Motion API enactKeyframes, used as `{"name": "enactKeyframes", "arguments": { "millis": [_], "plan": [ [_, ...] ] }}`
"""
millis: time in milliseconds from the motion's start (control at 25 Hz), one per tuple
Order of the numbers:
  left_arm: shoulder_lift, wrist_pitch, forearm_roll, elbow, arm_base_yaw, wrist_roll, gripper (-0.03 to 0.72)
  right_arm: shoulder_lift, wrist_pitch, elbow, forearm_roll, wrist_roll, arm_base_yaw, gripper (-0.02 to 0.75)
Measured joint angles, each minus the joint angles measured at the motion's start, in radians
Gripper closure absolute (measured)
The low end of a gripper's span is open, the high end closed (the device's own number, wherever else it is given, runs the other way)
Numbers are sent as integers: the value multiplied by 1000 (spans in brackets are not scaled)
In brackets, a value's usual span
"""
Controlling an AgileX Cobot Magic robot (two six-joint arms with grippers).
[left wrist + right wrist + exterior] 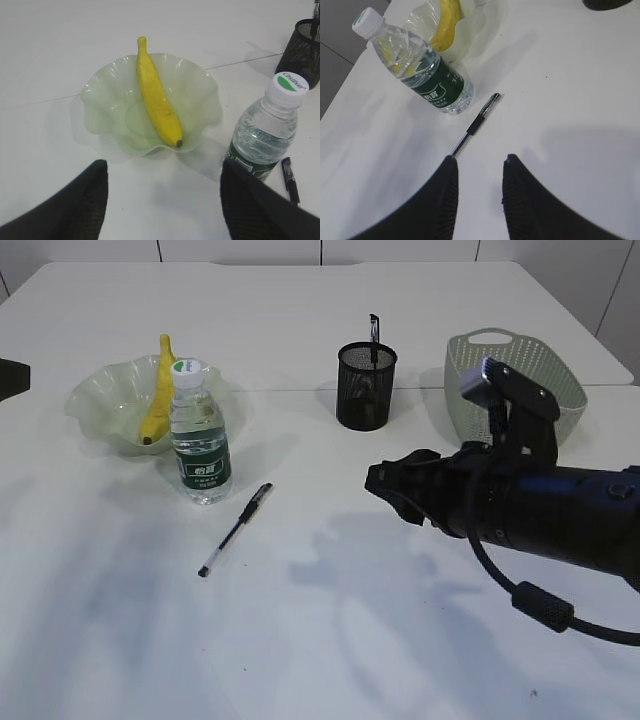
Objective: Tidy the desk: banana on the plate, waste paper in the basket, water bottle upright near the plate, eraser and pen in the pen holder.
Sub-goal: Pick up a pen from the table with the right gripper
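Observation:
A yellow banana (158, 390) lies in the pale green plate (95, 395). Right next to the plate a water bottle (200, 435) stands upright with its cap on. A black pen (235, 530) lies on the table in front of the bottle. The black mesh pen holder (366, 385) has one pen standing in it. My right gripper (479, 160) hovers open and empty high above the table, well to the right of the pen. My left gripper (162, 172) is open and empty in front of the plate (100, 100) and banana (157, 100). No eraser or waste paper shows.
A pale green basket (515, 380) stands at the back right, behind my right arm (530, 510); its inside is hidden. A seam between two tables runs behind the plate and the pen holder. The left table edge lies well away from the bottle (425, 70).

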Motion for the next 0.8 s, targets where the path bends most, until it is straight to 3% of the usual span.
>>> {"name": "enactKeyframes", "arguments": {
  "millis": [800],
  "plan": [
    [0,20,0,0,0,0,192,154,34,-84,45,28,0,505]
  ]
}}
